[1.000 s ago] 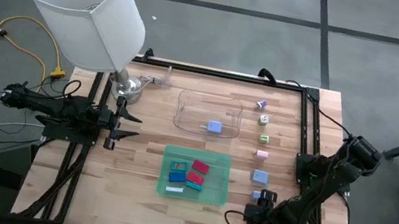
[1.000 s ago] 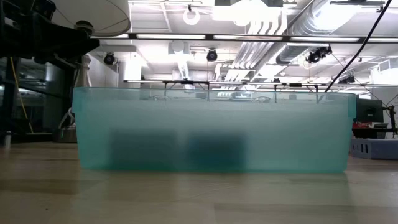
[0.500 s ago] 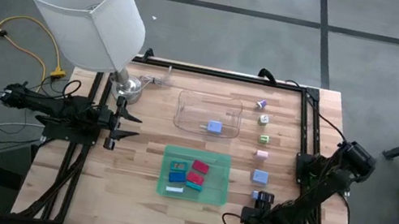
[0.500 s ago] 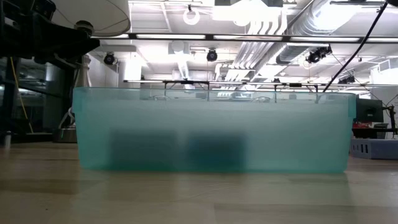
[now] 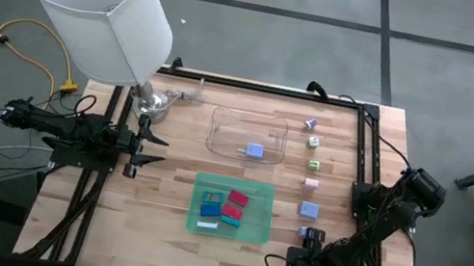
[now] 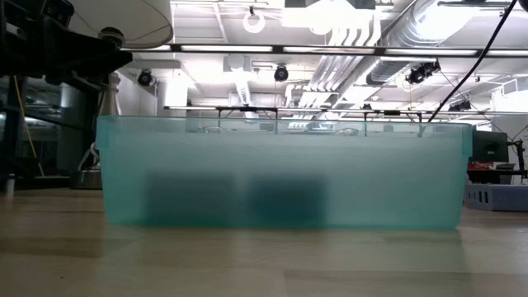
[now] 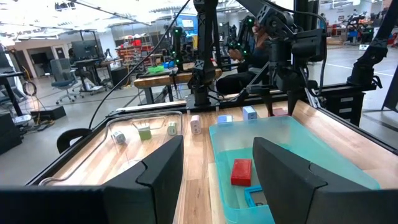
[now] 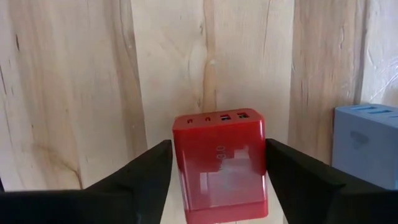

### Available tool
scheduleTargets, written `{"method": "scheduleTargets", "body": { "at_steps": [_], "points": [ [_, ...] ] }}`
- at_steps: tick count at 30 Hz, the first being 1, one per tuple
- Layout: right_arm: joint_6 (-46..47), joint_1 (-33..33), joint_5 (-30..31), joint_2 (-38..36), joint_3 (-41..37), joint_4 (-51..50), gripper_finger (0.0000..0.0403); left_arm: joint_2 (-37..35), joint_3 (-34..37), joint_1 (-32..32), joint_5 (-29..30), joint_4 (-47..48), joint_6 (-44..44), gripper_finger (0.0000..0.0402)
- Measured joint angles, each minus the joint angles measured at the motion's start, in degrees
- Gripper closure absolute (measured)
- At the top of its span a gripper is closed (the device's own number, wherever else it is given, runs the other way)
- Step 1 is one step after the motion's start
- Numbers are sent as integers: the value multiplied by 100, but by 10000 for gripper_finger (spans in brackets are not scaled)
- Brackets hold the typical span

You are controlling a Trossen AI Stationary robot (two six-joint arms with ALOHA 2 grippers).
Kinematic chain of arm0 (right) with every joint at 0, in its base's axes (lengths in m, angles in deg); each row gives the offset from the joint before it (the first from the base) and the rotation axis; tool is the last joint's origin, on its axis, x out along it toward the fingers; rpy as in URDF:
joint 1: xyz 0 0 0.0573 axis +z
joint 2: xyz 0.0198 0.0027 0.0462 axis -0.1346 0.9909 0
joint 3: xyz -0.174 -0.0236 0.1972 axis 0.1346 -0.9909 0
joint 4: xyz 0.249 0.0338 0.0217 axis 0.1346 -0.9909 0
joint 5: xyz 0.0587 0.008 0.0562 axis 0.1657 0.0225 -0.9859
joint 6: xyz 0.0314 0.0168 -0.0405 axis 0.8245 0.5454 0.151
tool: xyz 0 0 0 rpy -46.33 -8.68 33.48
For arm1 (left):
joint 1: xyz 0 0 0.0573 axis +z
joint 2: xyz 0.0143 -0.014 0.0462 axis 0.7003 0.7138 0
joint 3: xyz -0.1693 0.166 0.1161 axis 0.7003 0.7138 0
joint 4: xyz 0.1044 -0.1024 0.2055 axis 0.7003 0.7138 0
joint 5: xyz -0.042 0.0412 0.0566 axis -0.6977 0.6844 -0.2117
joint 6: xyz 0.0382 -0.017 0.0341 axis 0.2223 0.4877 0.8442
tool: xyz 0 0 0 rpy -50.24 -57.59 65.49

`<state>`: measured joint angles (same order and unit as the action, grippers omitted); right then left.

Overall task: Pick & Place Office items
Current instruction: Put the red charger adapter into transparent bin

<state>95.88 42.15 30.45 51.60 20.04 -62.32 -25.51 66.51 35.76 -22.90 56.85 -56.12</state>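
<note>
A red block (image 8: pixel 221 165) lies flat on the wooden table near its front right. My right gripper (image 8: pixel 219 155) points down over it, open, one finger close beside each of its sides; I cannot tell whether they touch. In the high view this gripper (image 5: pixel 305 256) hides the block. A blue block (image 8: pixel 367 143) lies right beside it. A row of small blocks (image 5: pixel 310 182) runs toward the far edge. The green tray (image 5: pixel 253 234) holds red, blue and teal blocks. My left gripper (image 5: pixel 152 147) waits open at the table's left, pointing level toward the tray.
A clear tray (image 5: pixel 224 121) with a pale blue block (image 5: pixel 254 152) stands behind the green tray. A white lamp (image 5: pixel 106 17) rises at the far left corner. The low view is filled by the green tray's wall (image 6: pixel 280 173). Bare wood lies left of both trays.
My right gripper has sunk a little toward the table, over the red block, and then kept still. Its fingers have stayed open.
</note>
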Motion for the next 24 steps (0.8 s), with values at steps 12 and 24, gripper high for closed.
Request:
{"method": "scheduleTargets", "body": {
  "at_steps": [12,24],
  "points": [
    [-3,0,-24,-4,0,57,195,1,0,-2,0,0,0,215],
    [7,0,-24,-42,-2,160,194,1,1,-1,0,0,0,215]
  ]
}}
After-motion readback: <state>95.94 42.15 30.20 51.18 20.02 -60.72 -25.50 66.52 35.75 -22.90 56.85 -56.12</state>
